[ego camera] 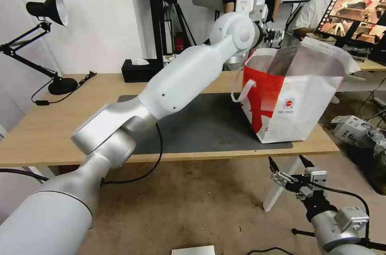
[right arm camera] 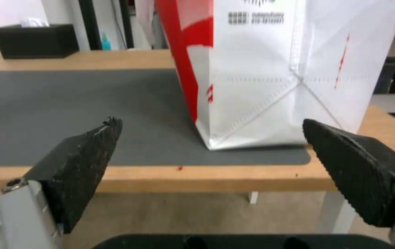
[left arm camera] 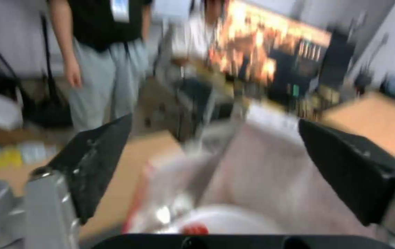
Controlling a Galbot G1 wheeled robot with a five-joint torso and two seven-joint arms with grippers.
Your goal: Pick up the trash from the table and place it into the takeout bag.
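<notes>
My left gripper (left arm camera: 211,169), fingers spread and empty, hangs above the open takeout bag (ego camera: 297,102) on the table (ego camera: 44,134), a white bowl (left arm camera: 234,221) visible inside; I judge the drop-off done. My right gripper (right arm camera: 206,173) waits open below the table's edge.

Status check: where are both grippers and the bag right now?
Left gripper open above takeout bag mouth. Right gripper open, parked below table edge. Nothing blocking.

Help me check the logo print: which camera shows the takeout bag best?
The head view: the whole takeout bag stands on the mat, open top and logo visible. The right wrist view shows its lower corner; the left wrist view looks blurrily into it.
</notes>
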